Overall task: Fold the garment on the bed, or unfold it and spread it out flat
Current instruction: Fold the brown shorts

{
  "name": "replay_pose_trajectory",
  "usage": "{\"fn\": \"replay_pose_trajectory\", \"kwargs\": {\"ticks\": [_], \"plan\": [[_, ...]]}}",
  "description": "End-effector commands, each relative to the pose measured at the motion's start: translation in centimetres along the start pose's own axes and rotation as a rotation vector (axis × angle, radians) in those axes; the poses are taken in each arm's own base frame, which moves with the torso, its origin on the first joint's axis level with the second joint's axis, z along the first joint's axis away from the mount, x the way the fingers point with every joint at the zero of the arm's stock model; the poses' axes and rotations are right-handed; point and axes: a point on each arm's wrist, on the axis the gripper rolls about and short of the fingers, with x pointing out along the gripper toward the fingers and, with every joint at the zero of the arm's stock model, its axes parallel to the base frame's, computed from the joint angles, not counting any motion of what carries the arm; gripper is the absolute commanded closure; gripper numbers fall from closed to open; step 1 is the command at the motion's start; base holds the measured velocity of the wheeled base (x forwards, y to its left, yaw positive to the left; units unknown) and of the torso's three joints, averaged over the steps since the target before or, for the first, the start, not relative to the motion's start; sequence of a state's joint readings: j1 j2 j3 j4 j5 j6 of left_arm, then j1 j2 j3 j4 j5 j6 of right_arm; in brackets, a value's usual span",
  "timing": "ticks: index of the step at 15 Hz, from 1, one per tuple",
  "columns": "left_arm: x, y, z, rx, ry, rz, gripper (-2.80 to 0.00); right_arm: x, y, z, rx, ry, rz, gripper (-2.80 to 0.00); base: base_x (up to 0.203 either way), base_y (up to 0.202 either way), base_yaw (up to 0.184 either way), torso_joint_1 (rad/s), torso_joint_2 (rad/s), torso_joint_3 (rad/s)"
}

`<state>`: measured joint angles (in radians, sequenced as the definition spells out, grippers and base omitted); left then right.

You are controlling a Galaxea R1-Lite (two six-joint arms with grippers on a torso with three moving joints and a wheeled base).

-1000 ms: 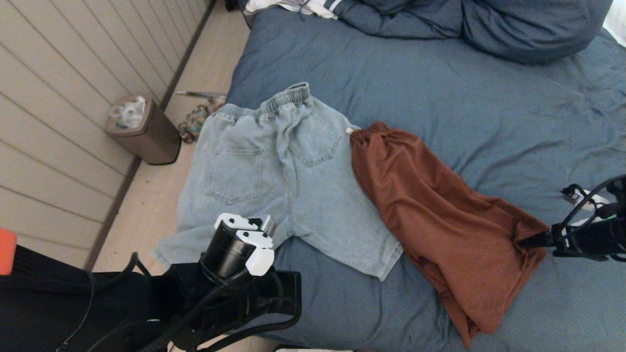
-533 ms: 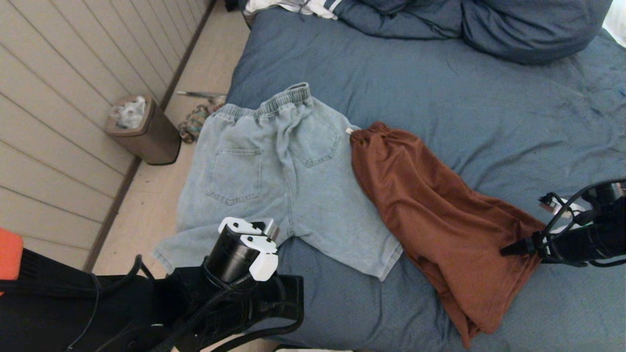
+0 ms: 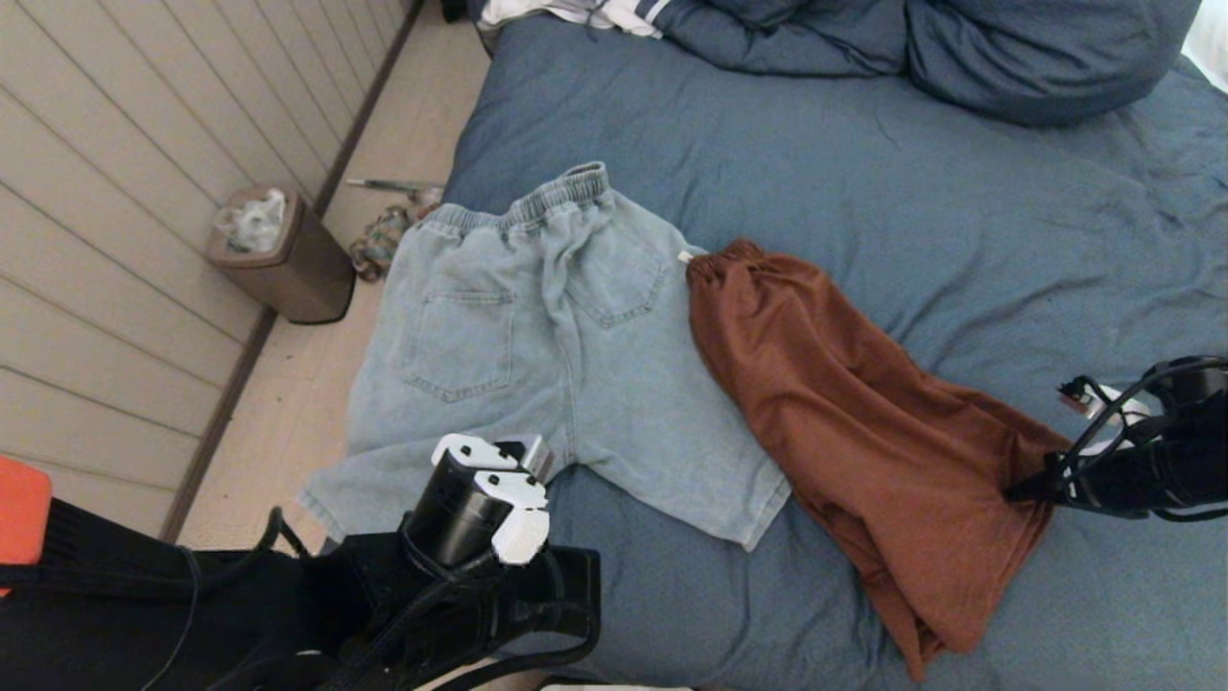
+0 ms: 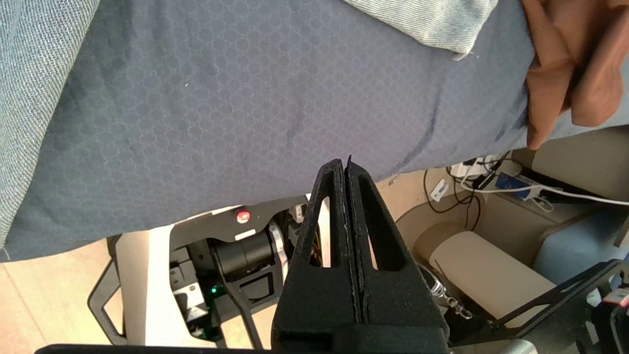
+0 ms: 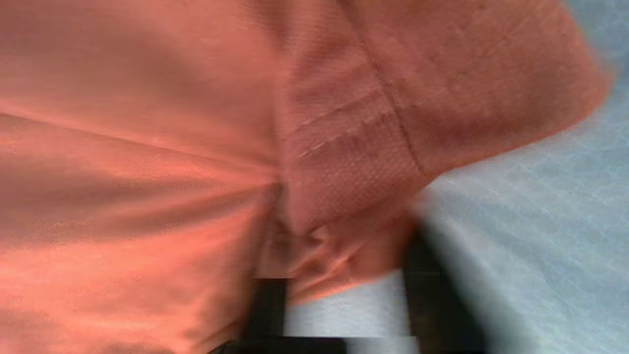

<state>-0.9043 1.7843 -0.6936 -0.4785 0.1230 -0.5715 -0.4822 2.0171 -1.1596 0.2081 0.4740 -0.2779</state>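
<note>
A: Shorts on a blue bed (image 3: 863, 173), two pairs. The rust-brown shorts (image 3: 863, 432) lie beside the denim shorts (image 3: 537, 355), their waistband just touching its side. What has changed?

B: A second ago the right gripper (image 3: 1017, 491) sat at the brown hem with its jaws spread. It has since pushed a little further onto the cloth and drawn in; in the head view its dark tip now rests on the outer leg corner. Whether the jaws have fully closed on fabric, the frames do not show.

A: What does that mean for the job?

B: Likely the start of a grasp on that corner, to pull the bunched leg out flat or carry it over for a fold. The brown pair itself has not moved yet.

A: And the left arm?

B: Parked near the bed's near edge, below the denim legs. Left gripper (image 4: 348, 169) pressed shut, holding nothing.

A: Do the views differ?

B: Only the head view gives the whole layout. The right wrist view fills with brown cloth, showing a stitched hem seam bunched at the fingers. The left wrist view shows the brown leg hanging over the bed's edge, plus gear on the floor.
</note>
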Motion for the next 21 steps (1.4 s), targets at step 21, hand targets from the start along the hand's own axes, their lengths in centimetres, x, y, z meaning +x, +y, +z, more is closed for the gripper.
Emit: {"fn": "replay_pose_trajectory", "kwargs": {"ticks": [21], "plan": [[0.8,0.2,-0.8,0.005,0.03,0.017,0.0,-11.8,-1.7,-6.1,0.047,-0.146,-0.192,0.0,0.0,0.0,0.0,0.0,0.0,0.0]]}}
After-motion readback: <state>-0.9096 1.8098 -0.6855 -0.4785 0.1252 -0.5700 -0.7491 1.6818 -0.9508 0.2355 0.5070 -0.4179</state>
